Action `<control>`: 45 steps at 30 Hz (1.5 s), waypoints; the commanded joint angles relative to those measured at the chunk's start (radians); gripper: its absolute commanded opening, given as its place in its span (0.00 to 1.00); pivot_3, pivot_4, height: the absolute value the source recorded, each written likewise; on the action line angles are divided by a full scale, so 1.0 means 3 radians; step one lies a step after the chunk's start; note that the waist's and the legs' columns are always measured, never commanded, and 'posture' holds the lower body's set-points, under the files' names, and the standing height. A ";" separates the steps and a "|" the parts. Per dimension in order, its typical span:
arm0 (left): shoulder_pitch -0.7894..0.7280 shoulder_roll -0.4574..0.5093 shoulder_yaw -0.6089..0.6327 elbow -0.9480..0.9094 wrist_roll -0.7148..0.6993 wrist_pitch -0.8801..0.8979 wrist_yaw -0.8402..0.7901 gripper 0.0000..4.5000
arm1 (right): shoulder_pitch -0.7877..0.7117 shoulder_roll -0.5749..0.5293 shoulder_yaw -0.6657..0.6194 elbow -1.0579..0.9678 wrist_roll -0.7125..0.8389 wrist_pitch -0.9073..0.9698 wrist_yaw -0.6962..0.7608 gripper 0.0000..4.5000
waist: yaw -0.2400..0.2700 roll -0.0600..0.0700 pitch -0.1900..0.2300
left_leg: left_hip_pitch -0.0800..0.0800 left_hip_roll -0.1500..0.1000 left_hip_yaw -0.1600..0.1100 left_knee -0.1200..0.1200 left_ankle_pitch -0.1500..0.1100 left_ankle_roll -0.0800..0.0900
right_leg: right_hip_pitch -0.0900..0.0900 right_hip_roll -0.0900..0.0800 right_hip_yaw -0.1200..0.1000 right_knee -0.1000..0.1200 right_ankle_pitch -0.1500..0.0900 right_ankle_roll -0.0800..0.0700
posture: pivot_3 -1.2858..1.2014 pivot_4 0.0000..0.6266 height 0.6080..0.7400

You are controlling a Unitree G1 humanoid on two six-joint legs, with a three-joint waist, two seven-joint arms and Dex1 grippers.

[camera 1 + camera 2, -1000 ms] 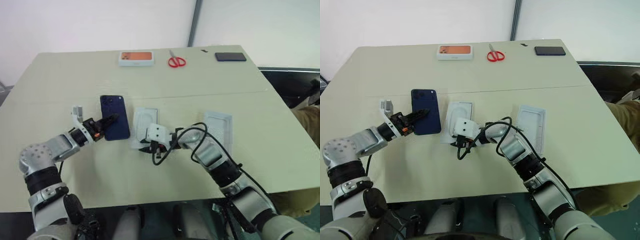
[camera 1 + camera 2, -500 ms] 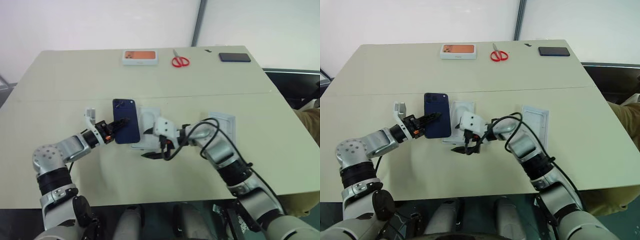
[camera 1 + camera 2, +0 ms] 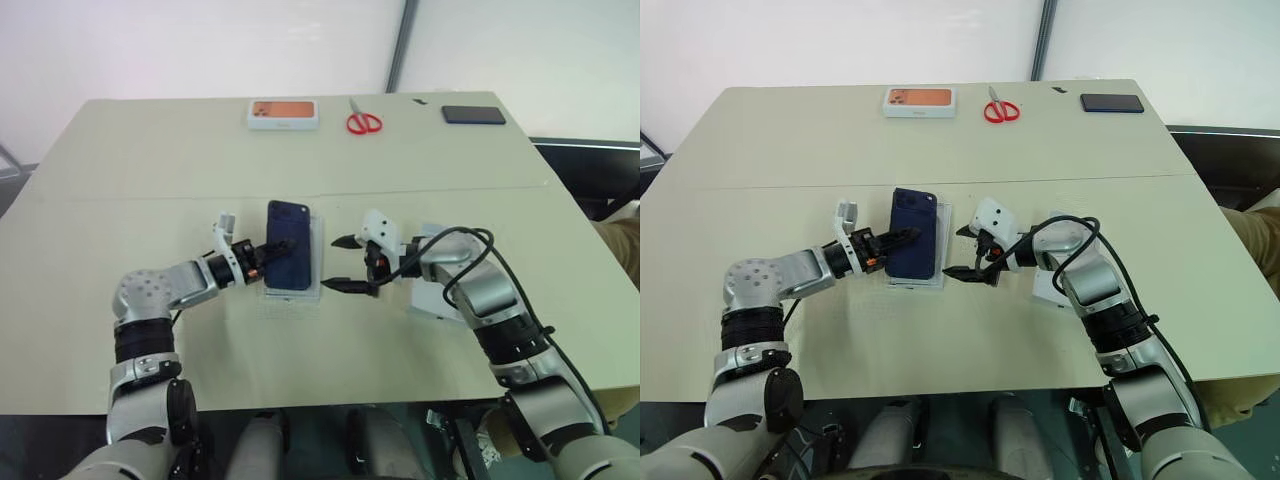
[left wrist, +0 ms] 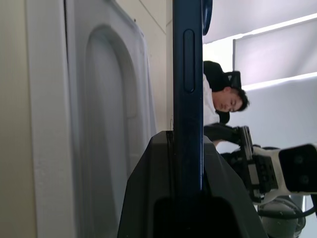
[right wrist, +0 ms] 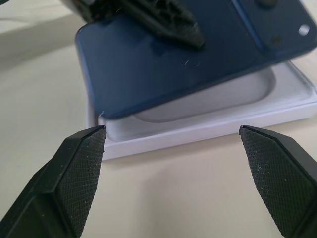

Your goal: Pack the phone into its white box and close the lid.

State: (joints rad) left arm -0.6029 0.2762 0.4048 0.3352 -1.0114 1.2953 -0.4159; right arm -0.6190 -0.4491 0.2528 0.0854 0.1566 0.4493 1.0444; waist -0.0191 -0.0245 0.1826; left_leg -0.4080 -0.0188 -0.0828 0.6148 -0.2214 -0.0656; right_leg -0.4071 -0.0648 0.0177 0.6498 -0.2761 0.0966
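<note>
From the head views, the left gripper (image 3: 268, 249) holds the phone (image 3: 288, 259) by its left long edge, back side up, over a white tray (image 3: 940, 262) at the middle of the table (image 3: 150, 160); the tray barely peeks out along the phone's right and near edges. The right wrist view adds what those views hide: the phone hangs clear above the tray, tilted, and the tray under it has an oval recess and raised sides, so it looks like the open box base rather than a flat insert. The left wrist view shows the phone edge-on, pinched between that gripper's two black fingers (image 4: 148, 198), with a person in a white top in the background. The right gripper (image 3: 343, 264) sits just right of the phone with its fingers (image 5: 79, 163) spread wide and nothing between them. Another white tray (image 3: 440, 300) lies partly behind the right forearm. At the far edge are an orange-topped box (image 3: 284, 113), red scissors (image 3: 364, 122) and a black slab (image 3: 474, 115).
</note>
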 commanded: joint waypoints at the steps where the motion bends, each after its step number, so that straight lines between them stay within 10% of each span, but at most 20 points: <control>1: -0.0084 0.0092 -0.0049 0.0028 0.0029 -0.0071 -0.0234 0.40 | -0.0049 -0.0015 -0.0018 -0.0045 -0.0024 -0.0115 -0.0033 1.00 | -0.0004 0.0000 0.0000 | 0.0000 0.0000 0.0000 0.0000 0.0000 0.0000 | -0.0001 0.0000 0.0000 0.0000 0.0000 0.0000 | 0.52 0.24 1.00; 5: -0.0106 0.0138 -0.0147 0.0049 0.0124 -0.0075 -0.0318 0.84 | -0.0058 -0.0006 -0.0025 -0.0014 -0.0036 -0.0132 -0.0052 1.00 | 0.0005 0.0000 0.0000 | 0.0000 0.0000 -0.0001 0.0001 0.0000 0.0000 | 0.0001 0.0000 -0.0001 0.0001 0.0000 0.0000 | 0.52 0.24 1.00; 45: 0.0080 0.0641 0.0045 -0.0655 0.0093 0.0105 -0.0226 0.84 | -0.0234 0.0198 -0.0019 0.0341 -0.0097 -0.0376 -0.0158 1.00 | -0.0006 0.0000 0.0000 | 0.0003 0.0001 -0.0002 0.0004 0.0001 0.0000 | 0.0003 0.0001 0.0000 0.0005 0.0000 0.0000 | 0.52 0.24 1.00</control>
State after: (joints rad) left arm -0.5856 0.4524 0.4013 0.1757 -0.9726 1.3436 -0.4646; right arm -0.6609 -0.3986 0.2692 0.1962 0.1206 0.3544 1.0085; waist -0.0210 -0.0243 0.1826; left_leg -0.4071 -0.0186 -0.0835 0.6159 -0.2211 -0.0657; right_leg -0.4062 -0.0645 0.0177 0.6512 -0.2760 0.0965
